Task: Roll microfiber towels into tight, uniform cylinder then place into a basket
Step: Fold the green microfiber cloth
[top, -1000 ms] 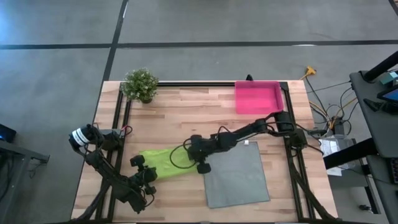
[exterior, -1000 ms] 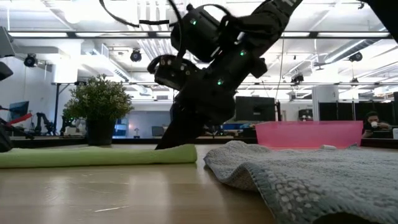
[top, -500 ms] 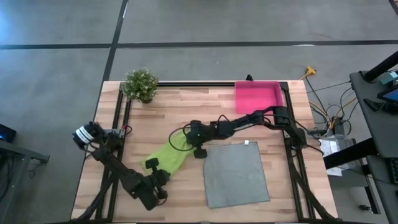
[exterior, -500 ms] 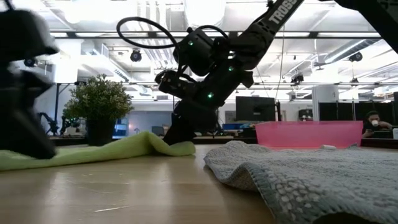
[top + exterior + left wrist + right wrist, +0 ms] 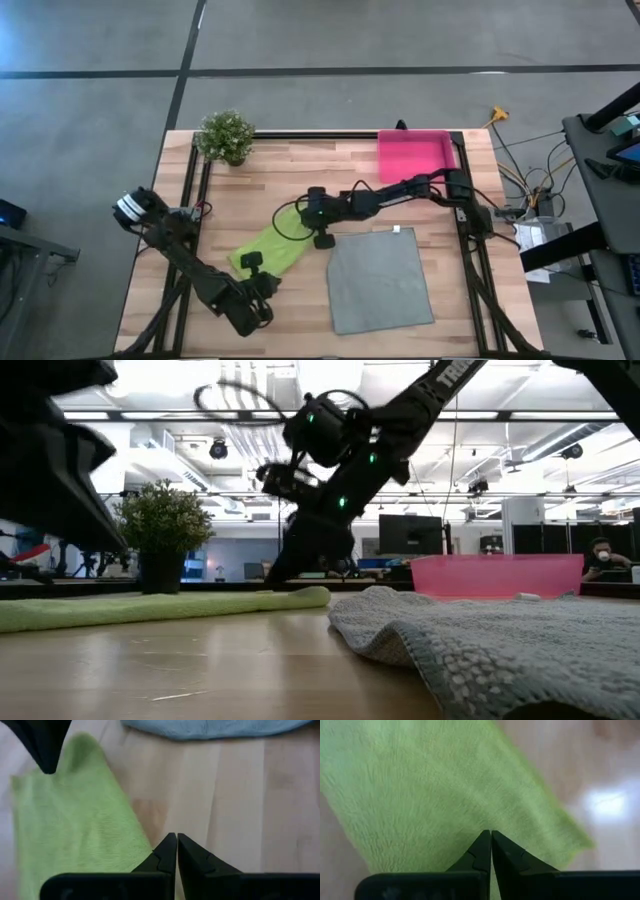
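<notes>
Left gripper (image 5: pixel 252 262), fingers pressed together, hovers by the green towel's (image 5: pixel 270 245) near end; the right gripper (image 5: pixel 302 213), likewise closed, sits at its far end. Since a second ago, the towel has swung diagonal and shortened.

A small potted plant (image 5: pixel 226 136) stands at a far corner of the wooden table (image 5: pixel 280 175); cables (image 5: pixel 520 185) trail beside it

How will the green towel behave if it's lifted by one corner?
The green towel would probably droop and unfold: it lies limp and folded flat on the table. Its fuzzy pile suggests it grips rather than slips. It looks thin, so likely light.
</notes>
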Robot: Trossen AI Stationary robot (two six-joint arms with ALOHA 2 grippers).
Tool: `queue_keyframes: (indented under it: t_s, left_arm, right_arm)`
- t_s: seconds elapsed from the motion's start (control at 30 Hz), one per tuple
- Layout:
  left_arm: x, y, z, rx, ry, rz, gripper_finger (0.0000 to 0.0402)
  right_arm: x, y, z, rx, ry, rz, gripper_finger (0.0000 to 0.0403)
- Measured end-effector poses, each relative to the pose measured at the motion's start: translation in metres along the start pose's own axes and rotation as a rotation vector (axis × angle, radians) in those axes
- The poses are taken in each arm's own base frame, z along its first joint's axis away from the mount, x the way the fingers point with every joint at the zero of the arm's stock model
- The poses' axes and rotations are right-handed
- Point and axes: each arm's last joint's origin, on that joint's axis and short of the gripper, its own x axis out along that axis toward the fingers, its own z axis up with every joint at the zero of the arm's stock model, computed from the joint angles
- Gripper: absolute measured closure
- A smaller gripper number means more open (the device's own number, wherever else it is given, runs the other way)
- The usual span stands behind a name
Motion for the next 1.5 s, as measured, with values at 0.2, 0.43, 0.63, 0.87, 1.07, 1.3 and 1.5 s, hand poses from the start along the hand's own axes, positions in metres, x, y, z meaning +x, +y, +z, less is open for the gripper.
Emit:
queue_keyframes:
  t_s: [0.2,0.43,0.63,0.87,1.07,1.3,1.5]
  left_arm:
    - [-0.028,0.019,0.005,0.061,-0.026,0.059,0.0402]
    - [-0.026,0.046,-0.02,0.081,0.065,0.204,0.0401]
    - [-0.011,0.054,-0.045,-0.008,0.08,0.182,0.0401]
    - [-0.002,0.052,-0.054,-0.086,0.039,0.113,0.0401]
    - [0.006,0.048,-0.062,-0.121,0.056,0.063,0.0401]
    - [0.015,0.036,-0.064,-0.149,0.054,0.029,0.0401]
    - [0.02,0.025,-0.057,-0.22,0.003,-0.033,0.0402]
  right_arm:
    - [-0.011,0.006,0.003,-0.021,0.04,0.027,0.0394]
    - [-0.014,0.029,0.006,-0.048,0.05,0.071,0.0394]
    - [-0.016,0.047,0.01,-0.075,0.036,0.096,0.0394]
    - [-0.016,0.048,0.011,-0.076,0.032,0.088,0.0394]
    - [-0.006,0.029,-0.005,-0.007,0.094,0.014,0.0394]
    - [0.004,0.006,-0.017,0.058,0.106,-0.023,0.0394]
    - [0.008,-0.006,-0.018,0.031,0.06,-0.052,0.0394]
